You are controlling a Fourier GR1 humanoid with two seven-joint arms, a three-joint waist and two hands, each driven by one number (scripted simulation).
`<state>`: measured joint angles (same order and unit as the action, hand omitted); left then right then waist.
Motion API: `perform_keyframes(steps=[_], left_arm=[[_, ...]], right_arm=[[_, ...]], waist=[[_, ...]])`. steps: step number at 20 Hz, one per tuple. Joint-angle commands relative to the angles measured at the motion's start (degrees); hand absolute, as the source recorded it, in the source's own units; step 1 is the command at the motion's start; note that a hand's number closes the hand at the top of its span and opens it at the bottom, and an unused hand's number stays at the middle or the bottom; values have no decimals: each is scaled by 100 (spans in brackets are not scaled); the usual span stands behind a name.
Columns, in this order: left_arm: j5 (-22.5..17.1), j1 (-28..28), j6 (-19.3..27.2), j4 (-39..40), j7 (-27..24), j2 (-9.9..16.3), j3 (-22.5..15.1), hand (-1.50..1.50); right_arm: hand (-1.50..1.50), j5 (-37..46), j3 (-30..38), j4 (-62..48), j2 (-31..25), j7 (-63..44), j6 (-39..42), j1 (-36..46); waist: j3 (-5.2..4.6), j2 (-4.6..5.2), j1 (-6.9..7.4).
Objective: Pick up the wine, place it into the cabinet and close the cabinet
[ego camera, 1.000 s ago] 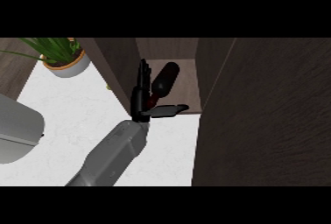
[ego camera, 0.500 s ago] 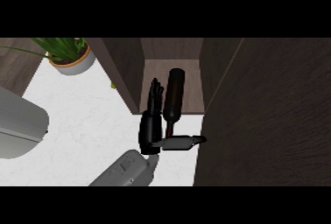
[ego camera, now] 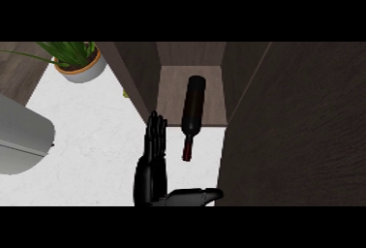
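White marbled counter (ego camera: 93, 145) spreads beneath me, with a potted plant (ego camera: 77, 60) at its far left corner and a grey rounded appliance (ego camera: 18, 140) at the left edge. Ahead, the dark wood cabinet (ego camera: 190, 63) is open, and its door (ego camera: 300, 126) fills the right side of my view as a tall dark panel.

The wine (ego camera: 191, 114) lies on its side with its base inside the cabinet and its neck and capped tip reaching out over the counter toward me. It is only partly in, as far as I can judge.

My one visible hand (ego camera: 154, 169) rests just left of the bottle, fingers straight and pointing toward the cabinet, thumb spread out to the right below the bottle's neck. It grasps nothing and does not appear to touch the bottle. From this view alone I cannot say for certain which hand it is; I take it for my left, and the other does not show.

My worry is the protruding neck. If I swing the door now, its edge would likely meet the neck and stop short, or knock the bottle askew. Lying on its side, the bottle could also roll if my fingers brush it sideways. A straight push along its length seems the safer step first.
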<state>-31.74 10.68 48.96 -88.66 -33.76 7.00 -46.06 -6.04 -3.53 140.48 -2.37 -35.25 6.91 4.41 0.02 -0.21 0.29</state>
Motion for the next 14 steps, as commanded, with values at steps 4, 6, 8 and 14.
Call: perform_keyframes(steps=[4,6,8,14], left_arm=[[317,-954,-26,-1427,128,581,-272,-150],[346,-947,-107,-1777,314,901,-198,-150],[382,-1046,-195,-1812,328,1025,-165,-150],[261,-1741,-908,-2340,145,1728,-79,-150]], right_arm=[[-150,-313,-306,398,79,-148,116,-324],[-150,-849,14,371,-84,-179,328,-353],[-150,-1237,295,207,-156,-7,555,-472],[150,-1032,-162,550,-196,-464,690,-483]], waist=[[-1,3,-8],[2,3,-16],[4,9,-26],[-3,5,-24]])
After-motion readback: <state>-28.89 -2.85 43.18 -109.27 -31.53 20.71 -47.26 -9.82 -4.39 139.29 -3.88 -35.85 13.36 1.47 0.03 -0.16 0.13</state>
